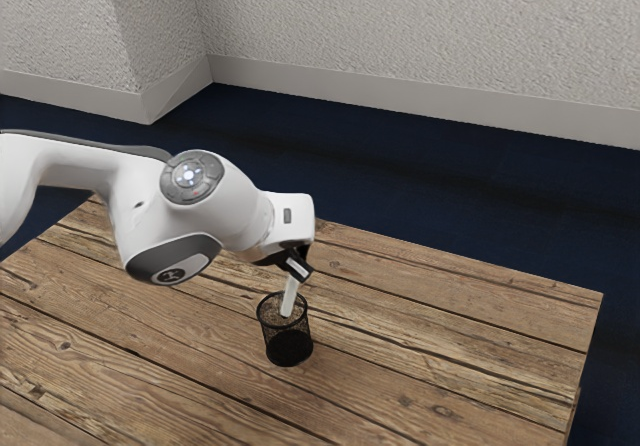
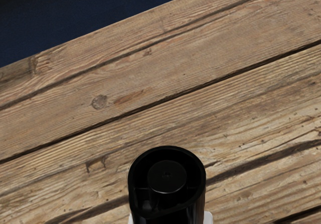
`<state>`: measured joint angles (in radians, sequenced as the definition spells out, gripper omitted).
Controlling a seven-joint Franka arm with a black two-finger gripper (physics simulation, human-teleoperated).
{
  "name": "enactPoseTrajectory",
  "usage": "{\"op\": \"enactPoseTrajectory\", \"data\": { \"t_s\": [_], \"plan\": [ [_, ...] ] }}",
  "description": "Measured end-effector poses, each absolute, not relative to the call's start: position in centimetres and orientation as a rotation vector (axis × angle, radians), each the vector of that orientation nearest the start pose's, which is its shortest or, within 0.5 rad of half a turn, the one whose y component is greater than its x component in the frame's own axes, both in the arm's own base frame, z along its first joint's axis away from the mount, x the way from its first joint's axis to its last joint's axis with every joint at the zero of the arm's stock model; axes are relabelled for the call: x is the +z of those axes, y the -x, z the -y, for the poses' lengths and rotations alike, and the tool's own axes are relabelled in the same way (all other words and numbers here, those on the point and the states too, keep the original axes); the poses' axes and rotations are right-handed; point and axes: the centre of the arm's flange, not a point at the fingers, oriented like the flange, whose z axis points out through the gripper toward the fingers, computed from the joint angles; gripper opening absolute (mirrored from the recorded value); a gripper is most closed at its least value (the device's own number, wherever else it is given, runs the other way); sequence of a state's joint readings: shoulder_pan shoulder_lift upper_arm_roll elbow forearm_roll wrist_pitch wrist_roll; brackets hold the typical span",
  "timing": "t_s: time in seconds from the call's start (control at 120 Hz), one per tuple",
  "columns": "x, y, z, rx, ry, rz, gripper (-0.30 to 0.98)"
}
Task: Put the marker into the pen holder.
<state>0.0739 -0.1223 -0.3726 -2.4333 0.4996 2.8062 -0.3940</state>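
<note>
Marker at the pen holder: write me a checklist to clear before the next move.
1. Marker gripped by the pincer: ok.
2. Pen holder standing upright on the table: ok.
3. Marker's lower end lined up with the holder's mouth: ok, as the exterior view shows it.
4. Lower end deep enough inside for a safe release: cannot tell.
5. Marker straight up and down: not ok, it leans a little.
6. Marker released into the holder: not ok, the pincer has it.
</note>
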Motion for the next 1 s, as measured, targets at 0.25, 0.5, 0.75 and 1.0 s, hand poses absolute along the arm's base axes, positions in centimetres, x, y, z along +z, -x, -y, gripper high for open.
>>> {"op": "enactPoseTrajectory", "data": {
  "t_s": [0.25,0.5,0.75,1.0],
  "plan": [
    [39.7,-48.2,16.7,-0.817,2.856,-0.456,-0.1],
    [40.9,-47.9,16.7,-0.853,2.846,-0.431,0.38],
    [64.1,-54.1,11.0,-1.044,2.872,0.143,0.59],
    [71.9,-53.7,3.2,-0.572,2.984,0.432,0.66]
  ]
}}
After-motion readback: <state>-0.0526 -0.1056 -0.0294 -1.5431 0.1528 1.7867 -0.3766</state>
